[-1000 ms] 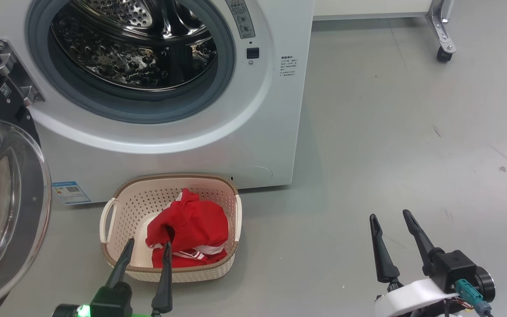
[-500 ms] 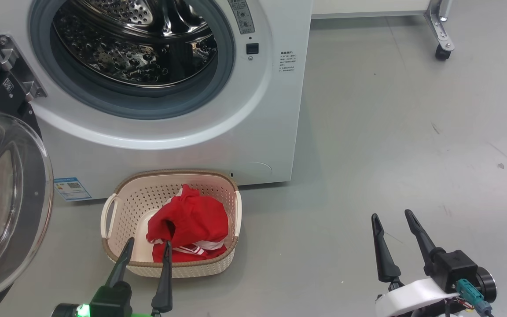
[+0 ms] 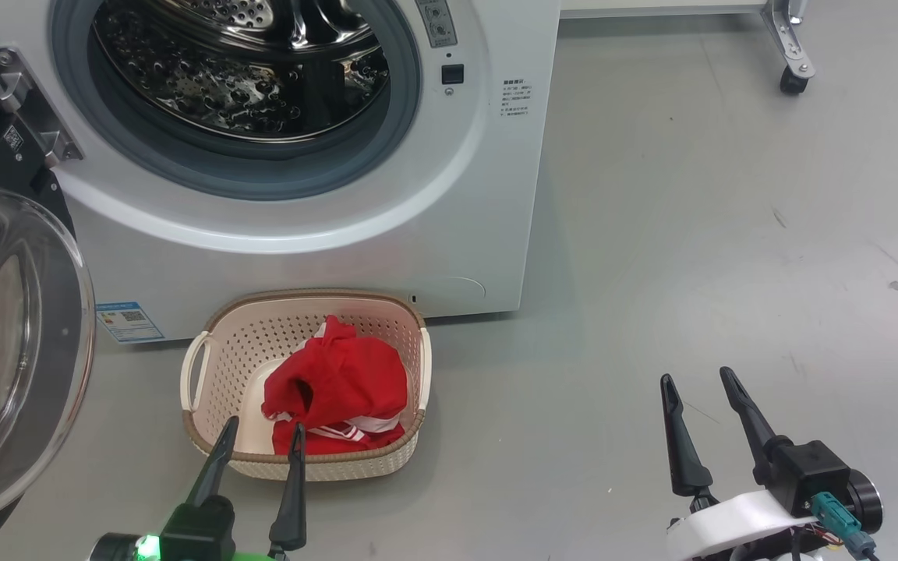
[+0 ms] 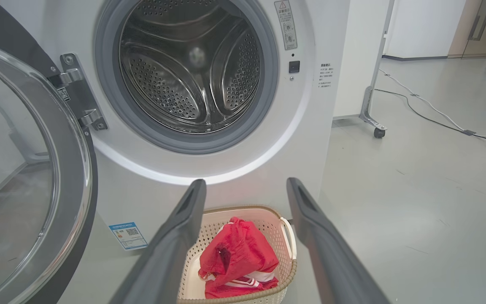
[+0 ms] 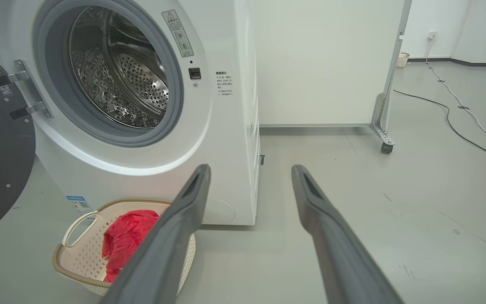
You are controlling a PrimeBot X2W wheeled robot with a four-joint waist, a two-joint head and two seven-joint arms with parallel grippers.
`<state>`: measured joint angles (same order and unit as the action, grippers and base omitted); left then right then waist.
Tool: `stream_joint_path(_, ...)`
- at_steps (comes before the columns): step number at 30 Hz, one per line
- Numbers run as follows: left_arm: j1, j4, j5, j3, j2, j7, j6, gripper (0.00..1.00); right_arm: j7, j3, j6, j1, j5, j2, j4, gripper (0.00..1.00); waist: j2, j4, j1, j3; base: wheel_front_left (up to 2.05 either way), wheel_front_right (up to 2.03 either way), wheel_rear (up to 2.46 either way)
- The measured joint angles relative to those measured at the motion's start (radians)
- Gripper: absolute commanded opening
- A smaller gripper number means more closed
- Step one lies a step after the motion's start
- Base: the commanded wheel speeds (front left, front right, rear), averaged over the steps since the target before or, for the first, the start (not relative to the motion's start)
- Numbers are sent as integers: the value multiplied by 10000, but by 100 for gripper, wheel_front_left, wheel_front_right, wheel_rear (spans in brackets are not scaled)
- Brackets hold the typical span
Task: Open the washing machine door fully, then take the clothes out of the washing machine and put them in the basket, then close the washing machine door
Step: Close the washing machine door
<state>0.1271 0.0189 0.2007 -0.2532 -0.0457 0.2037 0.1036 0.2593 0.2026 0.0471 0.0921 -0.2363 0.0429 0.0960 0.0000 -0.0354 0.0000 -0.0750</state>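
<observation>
The white washing machine stands with its steel drum bare and nothing lying inside. Its black door with the clear glass bowl hangs swung open at the left. The red clothes lie in the cream basket on the floor before the machine. My left gripper is open over the basket's near rim, holding nothing. My right gripper is open above bare floor, well right of the basket.
A white panel on a wheeled metal foot stands behind the machine at the right. Cables run across the grey floor farther back. A blue label sits low on the machine front.
The whole picture has shifted slightly, so the camera has moved. Both grippers stay open and keep their places in the view; the clothes rest unmoved in the basket.
</observation>
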Motion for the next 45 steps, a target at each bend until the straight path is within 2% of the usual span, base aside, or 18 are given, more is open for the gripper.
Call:
stream_joint_path(9, -23, 8, -4, -54, 0, 0, 0, 100, 0, -245, 71, 1, 48, -4, -4, 100, 0, -234, 0, -44, 0, 0, 0)
stream_joint_path(18, -36, 21, -2, -54, 0, 0, 17, 100, 0, -380, 67, 12, 117, 27, -111, 100, 0, -880, 0, -56, 0, 0, 0)
stream_joint_path(45, -52, 58, 495, -71, 0, 174, 71, 100, 0, -414, -153, 51, 453, 71, -251, 100, 0, -4133, 0, -225, 0, 0, 0)
